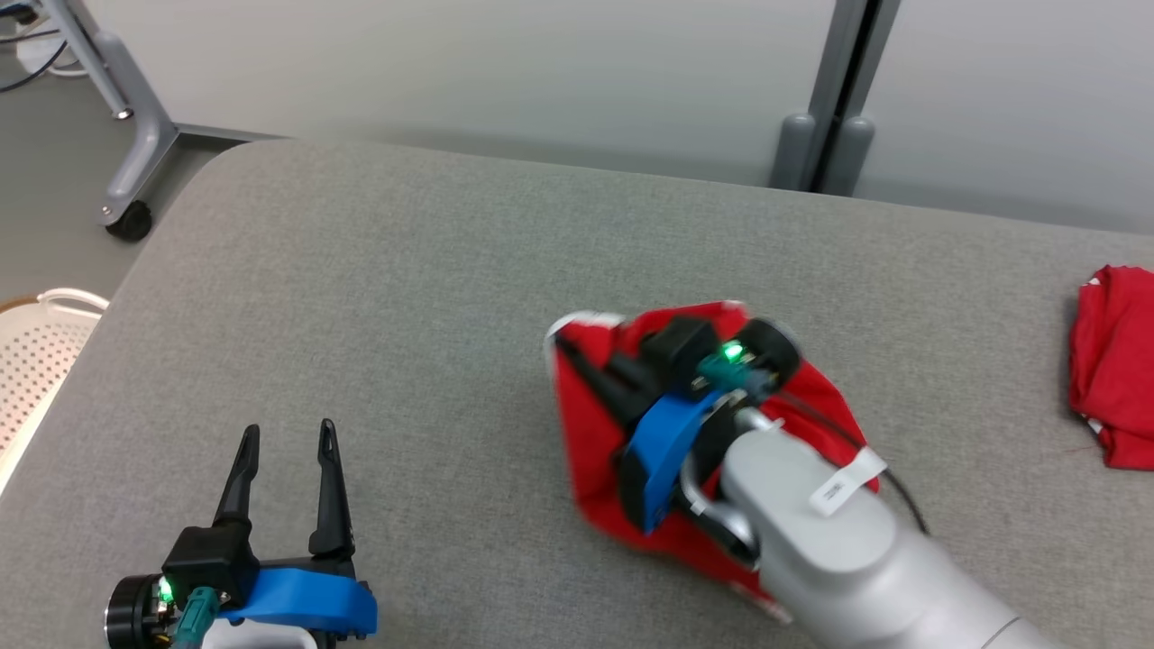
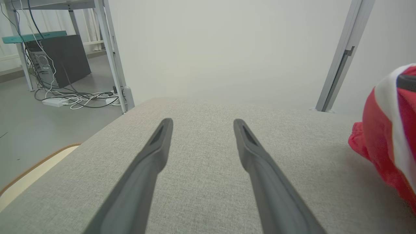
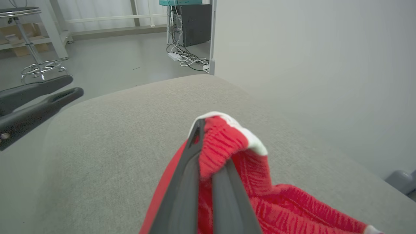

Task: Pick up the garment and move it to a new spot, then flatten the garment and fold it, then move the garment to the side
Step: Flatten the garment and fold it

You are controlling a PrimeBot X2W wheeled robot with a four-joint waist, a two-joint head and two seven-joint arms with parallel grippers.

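The garment (image 1: 586, 433) is a red knit piece with a white band, bunched up on the grey padded table (image 1: 406, 270) right of centre. My right gripper (image 1: 568, 347) reaches in over it, shut on the banded edge. In the right wrist view the two fingers (image 3: 182, 182) pinch a raised fold of the garment (image 3: 292, 201), lifted a little off the table. My left gripper (image 1: 288, 433) rests at the lower left, open and holding nothing, well apart from the cloth. Its fingers (image 2: 146, 169) point across bare table, with the garment (image 2: 380, 130) at that view's right edge.
A second red cloth (image 1: 1113, 361) lies at the table's right edge. A white perforated basket (image 1: 36, 351) sits beside the table's left side. A wheeled stand leg (image 1: 126, 117) and a grey partition post (image 1: 838, 90) stand behind the table.
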